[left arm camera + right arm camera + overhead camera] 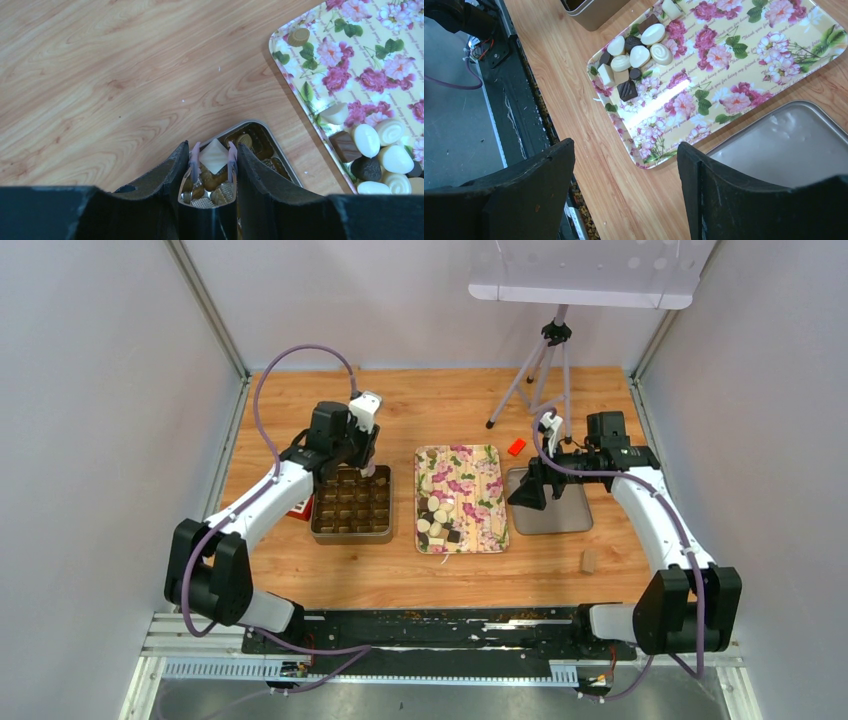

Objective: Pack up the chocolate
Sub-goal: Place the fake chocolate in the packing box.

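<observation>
The left tool (213, 159) pinches a cream-white square chocolate (214, 153) over the far edge of the compartmented tin (350, 537). The remaining chocolate (438, 520) lies clustered at the near end of the floral tray (482, 464) on the worktop (300, 410). The right tool (625, 150) hangs spread where that tray meets a flat grey lid (566, 516).

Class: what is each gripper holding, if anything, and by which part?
Left gripper pinches a cream-white chocolate piece by two opposite corners, over the tin. Right gripper is open, holding nothing.
</observation>
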Controlling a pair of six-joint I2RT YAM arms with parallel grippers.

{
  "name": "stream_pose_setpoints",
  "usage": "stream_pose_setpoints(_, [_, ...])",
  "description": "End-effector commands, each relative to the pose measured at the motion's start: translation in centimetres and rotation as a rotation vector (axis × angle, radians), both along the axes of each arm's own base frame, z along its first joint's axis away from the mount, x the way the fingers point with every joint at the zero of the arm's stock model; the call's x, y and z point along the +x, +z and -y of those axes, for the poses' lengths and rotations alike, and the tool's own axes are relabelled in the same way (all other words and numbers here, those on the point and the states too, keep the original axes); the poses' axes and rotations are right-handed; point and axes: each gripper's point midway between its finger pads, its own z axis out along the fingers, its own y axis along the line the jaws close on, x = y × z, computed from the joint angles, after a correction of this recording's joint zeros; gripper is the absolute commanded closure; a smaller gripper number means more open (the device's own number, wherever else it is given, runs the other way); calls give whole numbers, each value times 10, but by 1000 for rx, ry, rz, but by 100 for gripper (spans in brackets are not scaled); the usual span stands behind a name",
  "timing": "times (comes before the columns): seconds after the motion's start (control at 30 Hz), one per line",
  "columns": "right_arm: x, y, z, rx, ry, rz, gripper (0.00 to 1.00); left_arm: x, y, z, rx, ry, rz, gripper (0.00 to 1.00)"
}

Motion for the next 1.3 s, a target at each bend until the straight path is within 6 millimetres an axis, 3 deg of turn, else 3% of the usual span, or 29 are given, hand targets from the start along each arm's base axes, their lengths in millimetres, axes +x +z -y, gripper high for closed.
stream_pose_setpoints(0.0, [7,12,-1,-5,23,64,26,12,11,-3,-30,38,46,72])
stream_pose_setpoints(0.37, [7,11,-1,-8,20,68,26,9,11,-9,-22,63,53,53])
stream_pose_setpoints(0.97, [-6,19,1,-15,18,109,26,5,37,-4,-43,21,89,48])
stream_pose_setpoints(1.13, [-11,22,3,-23,18,123,26,-2,52,14,-111,-63,114,60])
stream_pose_setpoints(1.27, [-17,21,4,-34,17,130,26,-14,74,50,-227,-189,140,58])
